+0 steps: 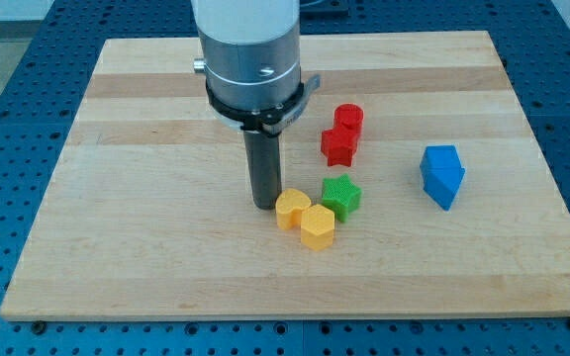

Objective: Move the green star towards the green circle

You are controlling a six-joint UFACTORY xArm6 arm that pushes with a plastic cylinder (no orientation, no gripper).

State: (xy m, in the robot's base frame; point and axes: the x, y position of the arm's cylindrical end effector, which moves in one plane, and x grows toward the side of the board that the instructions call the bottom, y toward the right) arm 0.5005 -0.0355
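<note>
The green star point(341, 195) sits near the middle of the counter point(117, 247), a little toward the view's bottom, upright on the wood. No green circle shows anywhere in the view.

Going from the view's left: the wide left part of the counter carries only the arm. My tip point(266, 205) rests on the wood there, at the end of the dark rod that hangs from the large grey cylinder at the view's top. This tool is a plain rod with nothing that opens or closes, and it grips nothing. My tip stands just left of the yellow blocks, touching or very nearly touching the nearer one, and the green star lies further right, past that block.

Next comes a rounded yellow block point(291, 209), with a yellow hexagon-like block point(317, 226) pressed against its lower right. The green star touches this pair at their upper right.

Above the star, apart from it, two red blocks point(341, 135) stand against each other.

Well to the right, two blue blocks, a cube and a triangle, stand against each other.
</note>
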